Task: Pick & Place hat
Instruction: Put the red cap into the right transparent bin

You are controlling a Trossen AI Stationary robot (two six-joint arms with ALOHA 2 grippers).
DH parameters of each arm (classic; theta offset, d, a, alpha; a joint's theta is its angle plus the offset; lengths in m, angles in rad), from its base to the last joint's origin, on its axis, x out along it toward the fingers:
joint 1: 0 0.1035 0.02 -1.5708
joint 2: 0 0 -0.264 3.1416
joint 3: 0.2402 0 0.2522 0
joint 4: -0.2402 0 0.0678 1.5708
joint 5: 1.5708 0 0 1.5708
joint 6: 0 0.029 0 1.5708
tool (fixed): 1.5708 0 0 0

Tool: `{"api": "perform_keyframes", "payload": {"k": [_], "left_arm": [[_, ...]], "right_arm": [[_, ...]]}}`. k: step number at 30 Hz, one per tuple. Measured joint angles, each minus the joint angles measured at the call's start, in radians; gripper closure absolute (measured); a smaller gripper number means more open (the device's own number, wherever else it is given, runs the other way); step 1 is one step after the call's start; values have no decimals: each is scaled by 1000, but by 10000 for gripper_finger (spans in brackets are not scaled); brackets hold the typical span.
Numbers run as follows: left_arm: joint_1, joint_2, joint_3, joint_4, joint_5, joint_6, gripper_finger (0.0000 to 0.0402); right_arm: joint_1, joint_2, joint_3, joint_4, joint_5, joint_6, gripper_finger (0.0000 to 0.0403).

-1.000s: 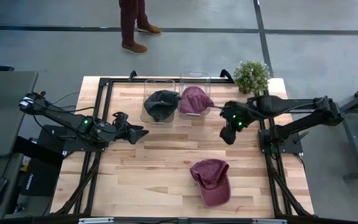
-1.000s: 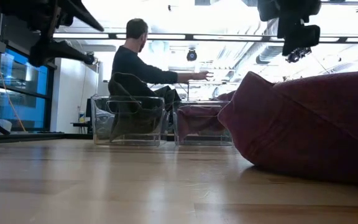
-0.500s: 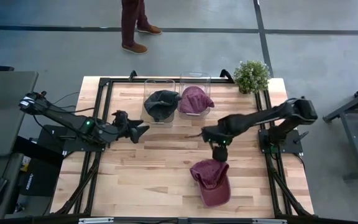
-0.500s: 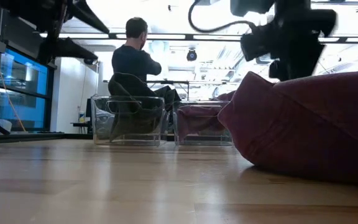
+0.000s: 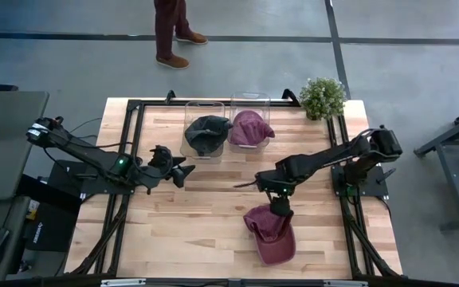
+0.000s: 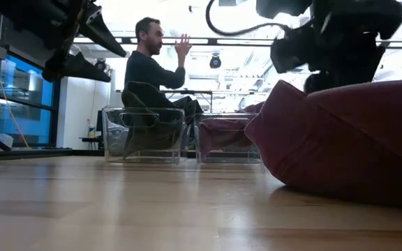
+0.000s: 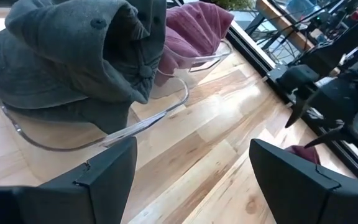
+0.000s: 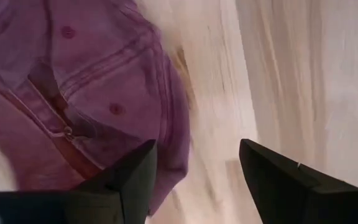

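High view: the maroon hat [image 5: 270,233] lies on the table [image 5: 198,223] near its front edge, brim toward the front, and the right tool [image 5: 279,208] hangs at its rear rim with open fingers holding nothing. The left tool [image 5: 183,170], also open and empty, waits well apart beside the bins, so the right arm is nearer.

I find little I can read here: no letters, numbers, labels or brand marks show on anything in view from any of my cameras, except small white brand lettering on the black box at the left, beside the table.
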Motion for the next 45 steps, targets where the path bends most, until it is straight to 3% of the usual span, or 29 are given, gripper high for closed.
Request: {"api": "perform_keyframes", "payload": {"k": [7,19,26,45], "left_arm": [[0,1,0,31,-3,9,99],[0,1,0,24,-3,11,99],[0,1,0,23,8,11,99],[0,1,0,24,8,11,99]], "right_arm": [[-59,0,0,-36,-68,282,179],[-97,1,-4,-50,-210,360,179],[-96,2,-171,112,-287,437,179],[-78,1,-377,507,-489,594,179]]}}
